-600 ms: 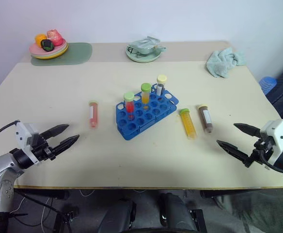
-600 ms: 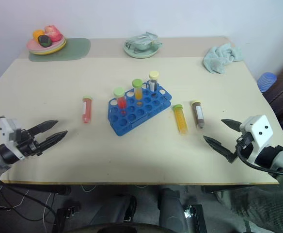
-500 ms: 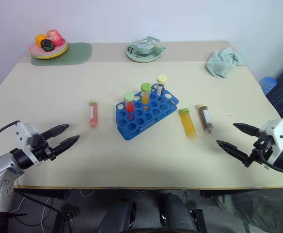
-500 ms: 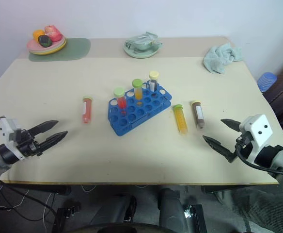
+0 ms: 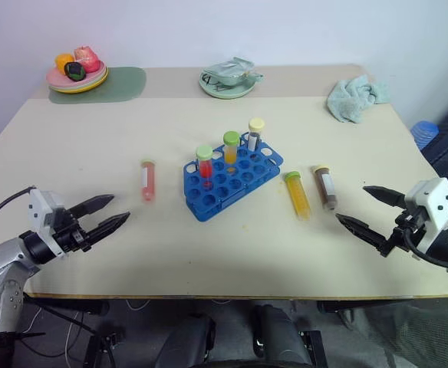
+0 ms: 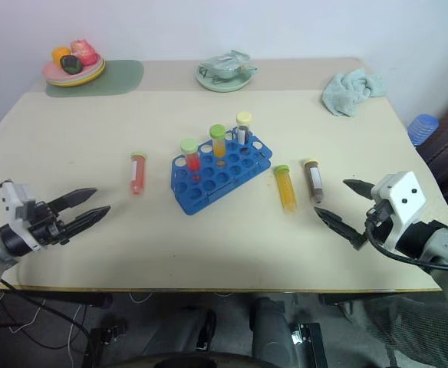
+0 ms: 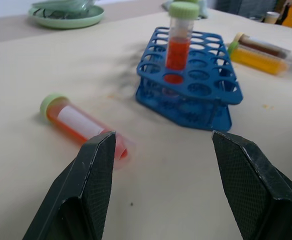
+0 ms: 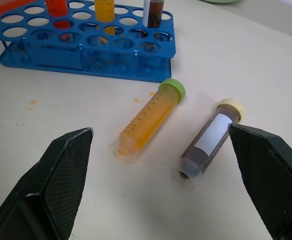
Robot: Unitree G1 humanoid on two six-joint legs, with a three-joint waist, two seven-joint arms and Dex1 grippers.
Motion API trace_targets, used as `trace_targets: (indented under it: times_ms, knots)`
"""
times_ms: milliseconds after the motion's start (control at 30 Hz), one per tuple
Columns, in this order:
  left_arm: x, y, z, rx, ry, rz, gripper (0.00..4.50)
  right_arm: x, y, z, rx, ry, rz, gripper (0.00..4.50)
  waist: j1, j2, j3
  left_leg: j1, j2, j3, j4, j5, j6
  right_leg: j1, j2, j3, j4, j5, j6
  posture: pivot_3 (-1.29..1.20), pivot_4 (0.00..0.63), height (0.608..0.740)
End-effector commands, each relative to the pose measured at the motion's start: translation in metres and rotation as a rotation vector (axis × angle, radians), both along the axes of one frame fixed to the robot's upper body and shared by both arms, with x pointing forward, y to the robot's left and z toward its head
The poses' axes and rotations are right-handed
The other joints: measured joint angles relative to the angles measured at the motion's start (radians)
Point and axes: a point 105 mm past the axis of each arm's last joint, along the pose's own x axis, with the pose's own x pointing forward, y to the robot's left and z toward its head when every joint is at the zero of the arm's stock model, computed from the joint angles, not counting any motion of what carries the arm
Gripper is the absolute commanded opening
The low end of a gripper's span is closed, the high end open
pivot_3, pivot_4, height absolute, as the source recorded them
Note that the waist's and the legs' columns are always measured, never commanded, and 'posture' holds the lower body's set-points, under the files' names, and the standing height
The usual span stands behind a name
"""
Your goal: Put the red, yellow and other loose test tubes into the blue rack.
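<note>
The blue rack (image 5: 230, 178) stands mid-table with three capped tubes upright in it. A red tube (image 5: 147, 181) lies flat to its left; a yellow tube (image 5: 297, 194) and a brown tube (image 5: 325, 186) lie side by side to its right. The left gripper (image 5: 105, 214) hovers near the red tube, fingers apart, empty. The right gripper (image 5: 366, 211) gapes wide beside the brown tube, holding nothing

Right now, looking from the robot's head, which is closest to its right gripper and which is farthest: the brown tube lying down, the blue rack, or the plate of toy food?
From the right gripper:
1. The brown test tube with the cream cap, lying on the table just beyond it.
2. The blue plastic rack, mid-table, toward the robot's left.
3. The plate of toy food, in the far left corner.
</note>
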Motion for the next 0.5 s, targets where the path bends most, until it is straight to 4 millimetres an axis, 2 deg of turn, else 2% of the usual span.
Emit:
trace_targets:
  times_ms: [33, 167, 333, 500]
  knots:
    - [-0.002, -0.003, 0.01, 0.005, -0.033, -0.017, 3.11, 0.0, 0.005, 0.009, 0.0, -0.037, 0.027, 4.46, 0.0, 0.0, 0.0, 0.0, 0.0, 0.0, 0.0, 0.0, 0.0, 0.0, 0.0, 0.0, 0.0, 0.0, 0.0, 0.0, 0.15, 0.74]
    - [-0.001, -0.007, 0.014, -0.005, -0.05, -0.034, 3.11, 0.0, 0.003, 0.009, 0.003, -0.043, 0.023, 4.46, 0.001, 0.0, 0.0, 0.0, 0.0, 0.0, 0.0, 0.0, 0.0, 0.0, 0.0, 0.0, 0.0, 0.0, 0.0, 0.0, 0.15, 0.74]
    - [-0.001, -0.026, 0.028, -0.068, -0.075, -0.144, 3.11, 0.007, 0.003, 0.014, 0.012, -0.051, 0.027, 4.46, 0.0, 0.0, 0.0, 0.0, 0.0, 0.0, 0.0, 0.0, 0.0, 0.0, 0.0, 0.0, 0.0, 0.0, 0.0, 0.0, 0.15, 0.74]
    - [0.001, -0.051, 0.05, -0.107, -0.106, -0.301, 3.11, 0.034, -0.012, 0.032, -0.037, -0.021, -0.097, 4.46, -0.002, 0.001, 0.001, 0.0, 0.0, 0.001, 0.0, 0.0, 0.0, 0.0, 0.0, 0.0, 0.0, 0.0, 0.0, 0.0, 0.15, 0.74]
